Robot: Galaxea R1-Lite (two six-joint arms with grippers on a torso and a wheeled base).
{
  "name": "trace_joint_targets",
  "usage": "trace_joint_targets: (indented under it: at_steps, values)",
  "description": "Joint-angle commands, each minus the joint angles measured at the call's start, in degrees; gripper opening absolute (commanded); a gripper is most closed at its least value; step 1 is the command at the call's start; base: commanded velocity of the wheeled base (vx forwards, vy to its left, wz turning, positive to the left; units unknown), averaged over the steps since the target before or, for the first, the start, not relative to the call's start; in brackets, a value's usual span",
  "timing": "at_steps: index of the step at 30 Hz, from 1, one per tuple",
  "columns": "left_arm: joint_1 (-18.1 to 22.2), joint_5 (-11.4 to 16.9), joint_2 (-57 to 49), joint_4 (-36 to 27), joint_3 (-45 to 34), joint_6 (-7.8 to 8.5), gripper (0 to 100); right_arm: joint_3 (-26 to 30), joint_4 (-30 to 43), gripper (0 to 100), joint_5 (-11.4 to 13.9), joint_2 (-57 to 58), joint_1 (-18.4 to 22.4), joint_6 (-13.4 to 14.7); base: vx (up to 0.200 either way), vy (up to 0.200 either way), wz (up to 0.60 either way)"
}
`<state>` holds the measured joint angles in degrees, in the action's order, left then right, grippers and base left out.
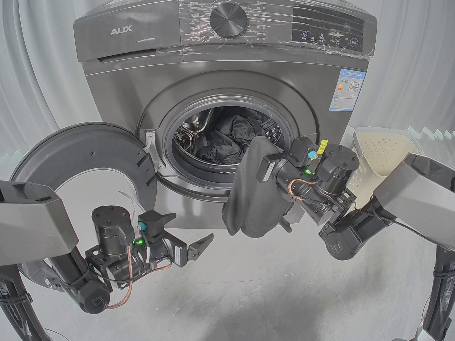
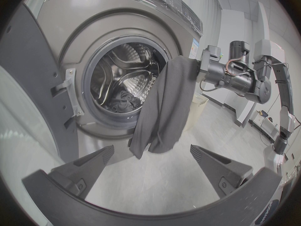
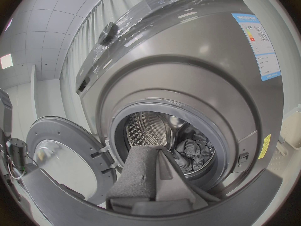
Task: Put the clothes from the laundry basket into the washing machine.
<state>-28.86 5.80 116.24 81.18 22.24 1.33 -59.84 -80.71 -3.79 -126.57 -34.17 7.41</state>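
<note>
- Pale floor [image 1: 265, 290] lies under my arms.
- My left gripper [image 2: 151, 147] gapes wide, empty, at 7 o'clock from the washing machine [image 1: 142, 86].
- My right gripper [image 3: 156, 160] pinches a grey garment [image 1: 251, 200] hanging at its 5 o'clock.
- Dark clothes [image 1: 227, 138] lie inside it, with the laundry basket [image 1: 379, 152] at 3 o'clock.

One washing machine [image 1: 142, 81], with one open door [image 1: 80, 152] at 9 o'clock. One laundry basket [image 1: 379, 152] at 3 o'clock. One grey garment [image 1: 251, 195], hanging.

Soft, even light is coming down from a ceiling panel [image 3: 6, 61]. Glare is streaking the plastic film [image 1: 265, 24] atop the washing machine [image 1: 128, 95] and glinting on the drum [image 3: 150, 127] beyond the fingers [image 3: 171, 182] of the right gripper [image 3: 158, 153]. Wrist views are bowing toward dark corners.
</note>
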Motion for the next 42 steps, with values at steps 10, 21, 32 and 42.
trace_joint_targets:
  at_steps: [10, 21, 32, 42]
  values:
    - [-0.5, 4.7, 7.4, 0.9, 10.5, -0.27, 100, 2.0, 0.4, 0, -0.8, 4.2, -6.3, 0.0, 0.0, 0.0, 0.0]
    - [0.2, 4.9, 10.9, 0.4, 16.4, -0.27, 100, 3.1, -0.2, 0, -0.8, 3.9, -9.9, 0.2, 0.0, 0.0, 0.0]
    - [0.4, 5.0, 20.1, 0.1, 26.7, -0.19, 100, 6.6, -0.7, 0, -0.8, 4.6, -13.0, 0.4, 0.0, 0.0, 0.0]
    - [2.9, 3.2, 24.0, -1.4, 33.9, 0.17, 100, 8.2, -0.7, 0, -0.9, 6.1, -13.2, 0.4, 0.0, 0.0, 0.0]
